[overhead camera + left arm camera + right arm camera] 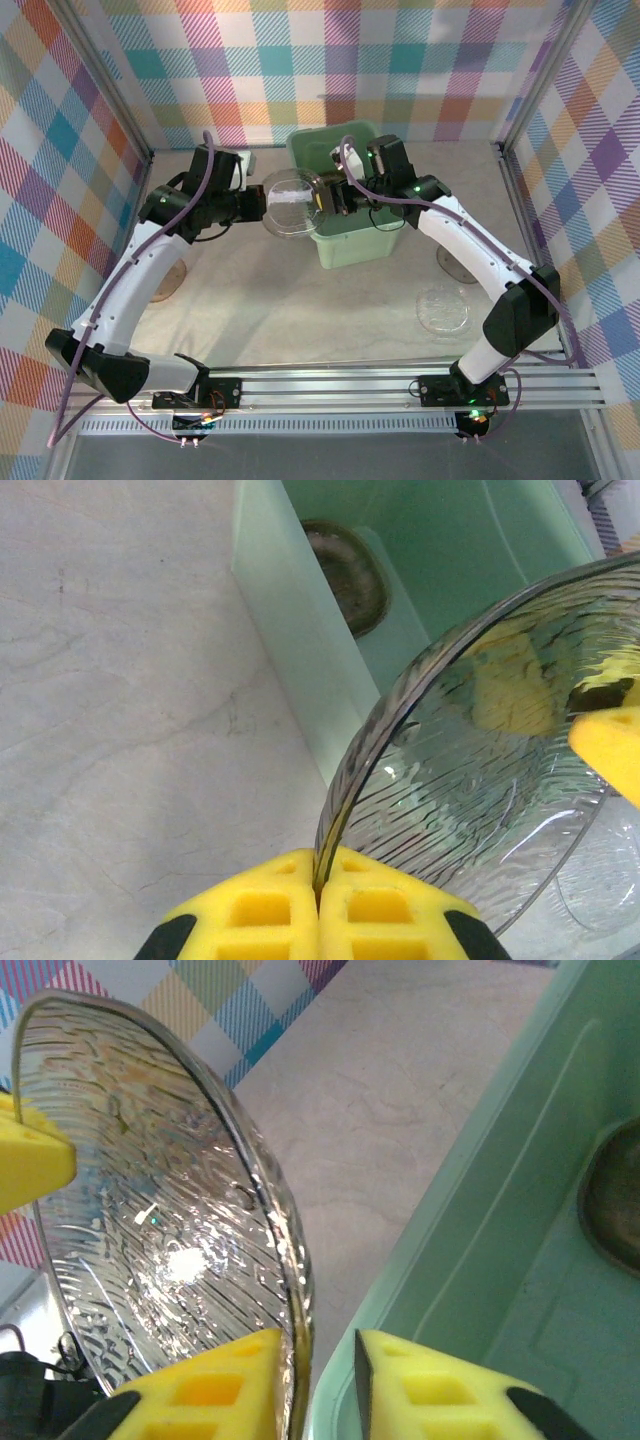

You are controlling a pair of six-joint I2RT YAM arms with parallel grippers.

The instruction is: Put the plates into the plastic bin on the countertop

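**A:** From the overhead camera, where is the plate?

**B:** A clear plate (290, 205) is held tilted in the air, just left of the plastic bin (350, 245). The bin sits on the bench (300, 310) toward the middle of its far edge. The left end effector (262, 205) pinches the plate's left rim. The right end effector (335, 198) meets the right rim, over the bin's left side.

**A:** Any others?

**B:** A second clear plate (443, 308) lies flat near the bench's right edge. A brownish plate (168, 282) lies by the left edge, partly under the left arm.

**A:** And the left wrist camera?

**B:** Its yellow fingers (260, 910) are pressed together on the held plate's rim. Beyond them, a dark plate (345, 575) lies on the bin's floor.

**A:** The right wrist camera?

**B:** Those fingers (420, 1385) straddle the rim, slightly spread. One pad touches the plate, and a narrow gap shows beside the other. The bin's wall is just to the right.
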